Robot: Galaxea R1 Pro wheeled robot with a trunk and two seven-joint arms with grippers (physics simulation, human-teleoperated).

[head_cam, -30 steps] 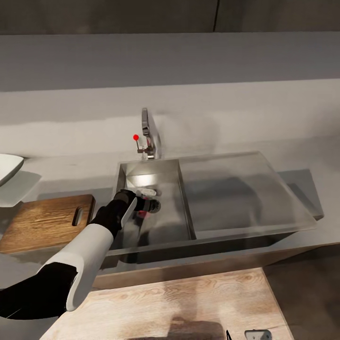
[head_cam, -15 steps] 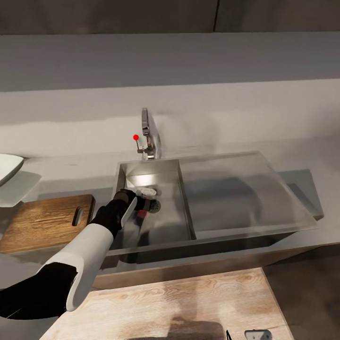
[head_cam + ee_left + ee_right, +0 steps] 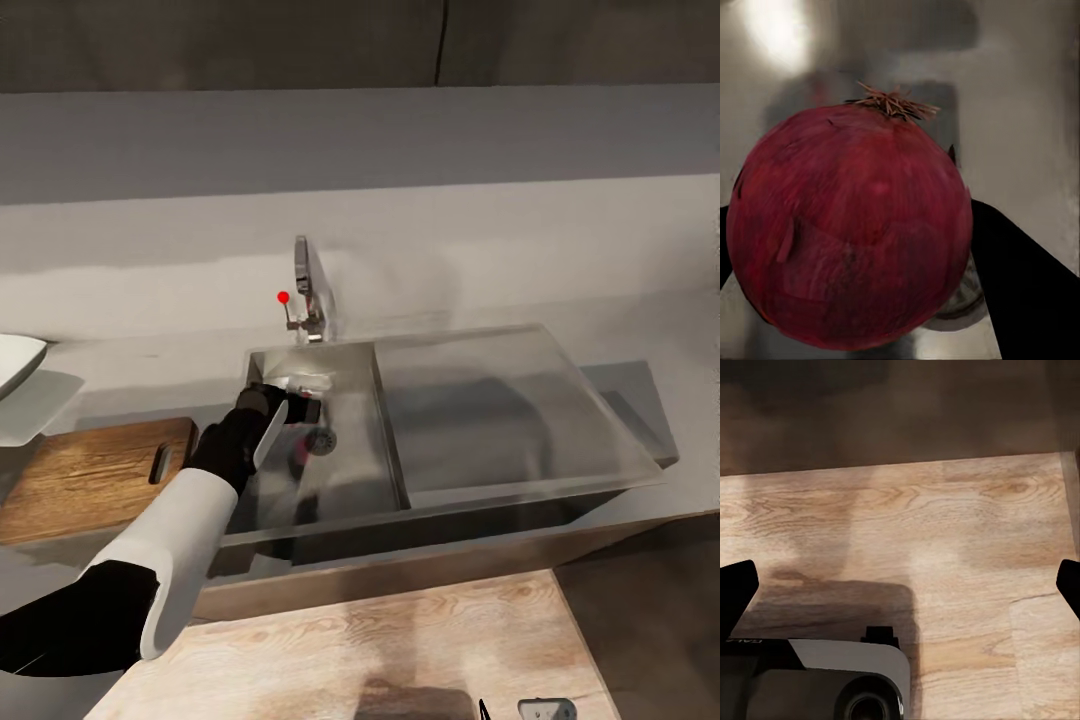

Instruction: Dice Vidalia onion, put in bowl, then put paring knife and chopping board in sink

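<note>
Counting: one Vidalia onion (image 3: 847,229), one chopping board (image 3: 92,475), one bowl (image 3: 17,362), one sink (image 3: 345,495). Left gripper (image 3: 303,408) sits inside the basin, its dark fingers (image 3: 1020,285) pinching the onion between them, above the drain (image 3: 321,440). Basin walls stand close on both sides; the tap (image 3: 305,290) rises behind it. Board lies left of the claw, on the countertop (image 3: 620,320). Right gripper (image 3: 900,585) fingers are spread wide over a pale wooden surface (image 3: 400,640), holding nothing.
</note>
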